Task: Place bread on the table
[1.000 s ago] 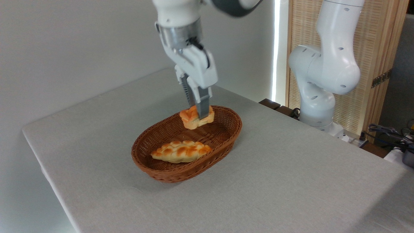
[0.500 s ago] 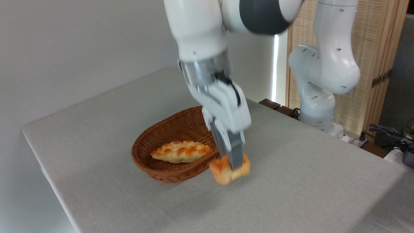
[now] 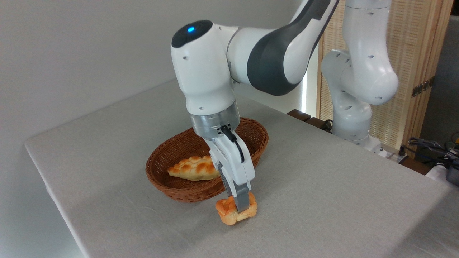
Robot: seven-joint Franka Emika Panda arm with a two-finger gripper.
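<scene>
Just in front of the wicker basket (image 3: 179, 186), the gripper (image 3: 241, 207) is clamped on the bread (image 3: 229, 211), which has come out of the basket within the last second and now sits at or touching the table (image 3: 322, 200). Judgement: transfer nearly complete; only release remains. The braided loaf (image 3: 192, 167) stays in the basket.

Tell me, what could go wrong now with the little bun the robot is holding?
The hand is shut on the bun, low over the table, just in front of the wicker basket. Pressing lower could squash the bun. It looks tilted, so it might roll when let go. Lifting away, the hand might bump the basket.
</scene>
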